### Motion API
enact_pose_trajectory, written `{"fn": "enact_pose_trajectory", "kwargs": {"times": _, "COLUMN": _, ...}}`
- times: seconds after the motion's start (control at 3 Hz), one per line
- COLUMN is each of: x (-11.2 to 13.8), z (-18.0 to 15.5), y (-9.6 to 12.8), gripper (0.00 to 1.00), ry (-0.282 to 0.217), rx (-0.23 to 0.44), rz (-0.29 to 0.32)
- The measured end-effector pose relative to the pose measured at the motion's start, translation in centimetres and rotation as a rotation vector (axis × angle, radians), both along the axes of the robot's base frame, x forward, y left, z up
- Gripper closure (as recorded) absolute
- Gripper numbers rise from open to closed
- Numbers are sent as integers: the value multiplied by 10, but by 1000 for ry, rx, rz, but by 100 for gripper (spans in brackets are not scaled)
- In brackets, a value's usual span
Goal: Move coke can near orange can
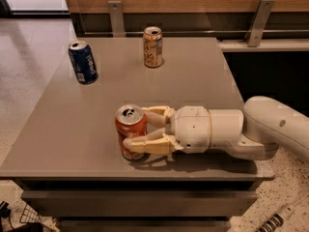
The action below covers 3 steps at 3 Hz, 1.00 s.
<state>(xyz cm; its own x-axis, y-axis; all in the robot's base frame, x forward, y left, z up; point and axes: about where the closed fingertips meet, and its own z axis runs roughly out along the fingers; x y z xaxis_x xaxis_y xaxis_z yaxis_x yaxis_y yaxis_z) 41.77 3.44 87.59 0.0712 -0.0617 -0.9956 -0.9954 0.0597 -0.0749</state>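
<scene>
The coke can [129, 129], red-orange with a silver top, stands upright near the front edge of the grey table [193, 81]. My gripper [137, 128] reaches in from the right, its two cream fingers [145, 144] closed around the can's sides. The orange can [153, 47], pale orange-tan with cream patches, stands upright at the back middle of the table, well behind the coke can.
A dark blue can [83, 62] stands at the table's back left. A wooden wall with metal brackets [116, 16] runs behind the table. The table drops off at left and front. A cable lies on the floor at lower right.
</scene>
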Motion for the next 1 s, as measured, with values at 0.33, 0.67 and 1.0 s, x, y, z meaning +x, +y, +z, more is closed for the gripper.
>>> {"fn": "enact_pose_trajectory", "kwargs": {"times": 0.33, "x": -1, "z": 1, "y": 2, "gripper": 99, "ry": -1, "rx": -1, "rz": 3}}
{"fn": "enact_pose_trajectory", "kwargs": {"times": 0.67, "x": -1, "z": 1, "y": 2, "gripper": 100, "ry": -2, "rx": -1, "rz": 5}}
{"fn": "enact_pose_trajectory", "kwargs": {"times": 1.0, "x": 14, "z": 18, "y": -7, "gripper": 100, "ry": 2, "rx": -21, "rz": -6}}
